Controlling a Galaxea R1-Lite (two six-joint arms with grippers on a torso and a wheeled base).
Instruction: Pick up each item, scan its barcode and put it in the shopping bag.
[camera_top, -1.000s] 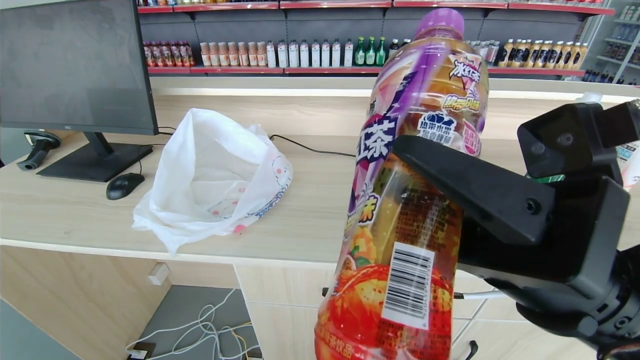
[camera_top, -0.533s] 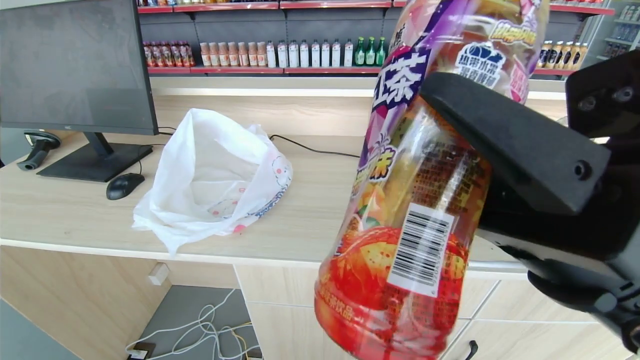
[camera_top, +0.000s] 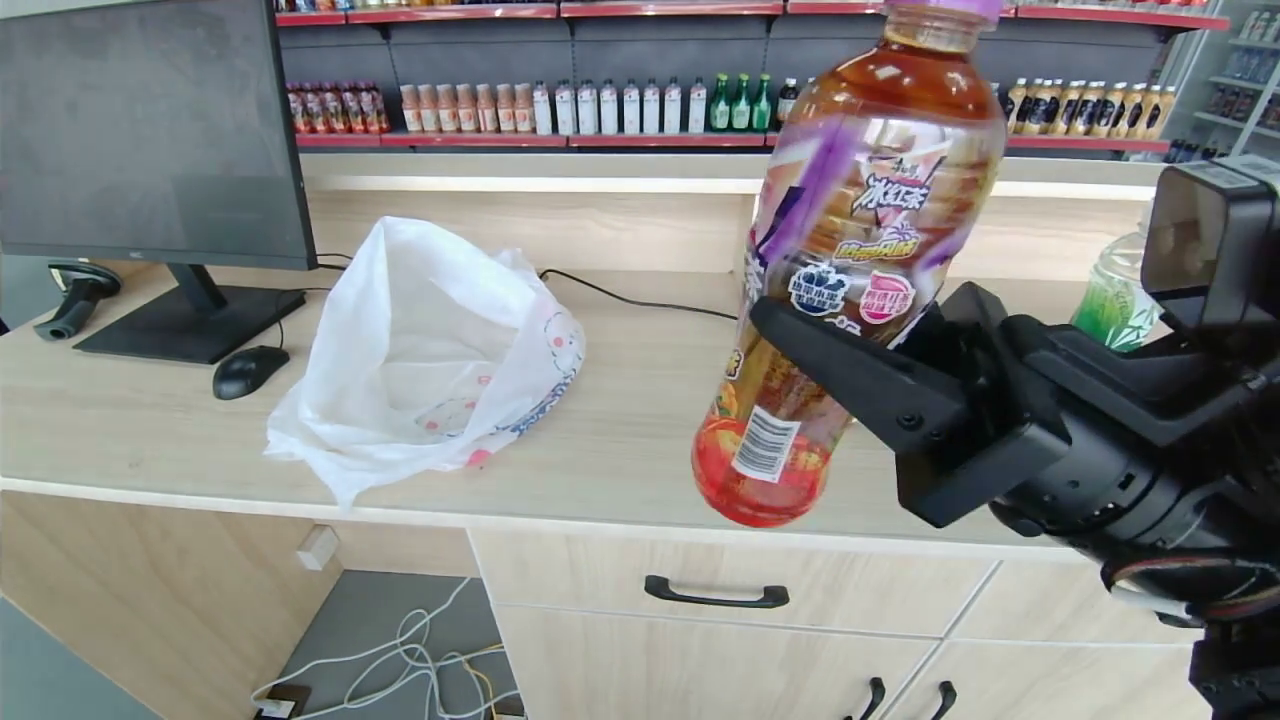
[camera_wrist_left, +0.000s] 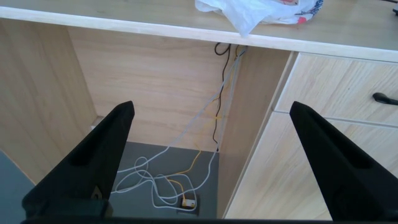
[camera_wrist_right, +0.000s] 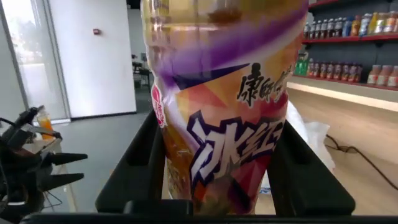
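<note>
**Iced tea bottle held above the desk's front edge**

The right hand (camera_top: 840, 335) pinches a purple-capped iced tea bottle (camera_top: 880, 180) around its middle. The bottle is cap up and slightly tilted, above the front edge of the desk (camera_top: 620, 440). Its barcode (camera_top: 765, 445) faces the head camera. The white shopping bag (camera_top: 430, 340) lies open on the desk's left half, well apart from the bottle. The left hand (camera_wrist_left: 214, 155), its 2 fingers spread, hangs below the front edge.

Head camera high, looking forward and down over the counter (camera_top: 620, 440); left wrist camera low, facing the counter front; right wrist camera hard against the bottle (camera_wrist_right: 217, 93); all three share the bag (camera_top: 420, 330).
</note>
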